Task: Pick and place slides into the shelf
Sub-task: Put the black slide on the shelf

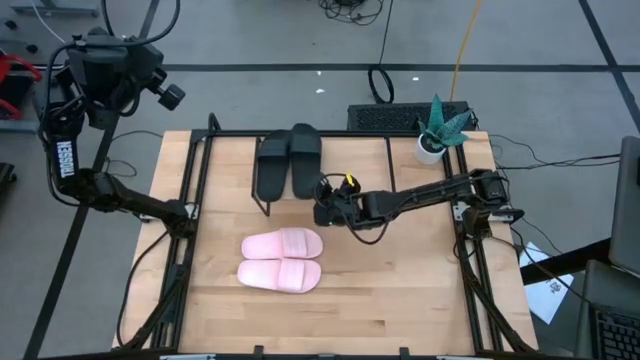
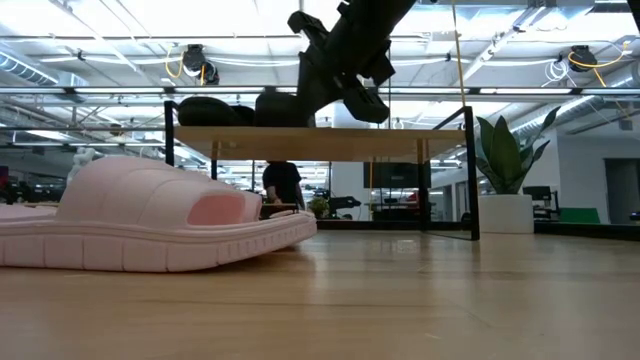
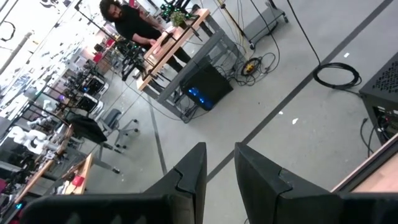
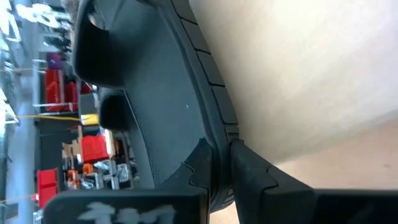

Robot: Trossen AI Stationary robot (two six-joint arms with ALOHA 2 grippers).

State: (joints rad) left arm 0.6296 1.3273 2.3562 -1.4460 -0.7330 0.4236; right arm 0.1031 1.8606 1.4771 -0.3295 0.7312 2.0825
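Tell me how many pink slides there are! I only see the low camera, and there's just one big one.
Observer: Two pink slides, side by side on the table.
Operator: What's up on the shelf?
Observer: Two black slides lie on the shelf, at its left end.
Operator: Which arm is that?
Observer: The right end effector. Its wrist camera shows it apparently pinching the edge of one of them. The left end effector waits beyond the table's left corner.
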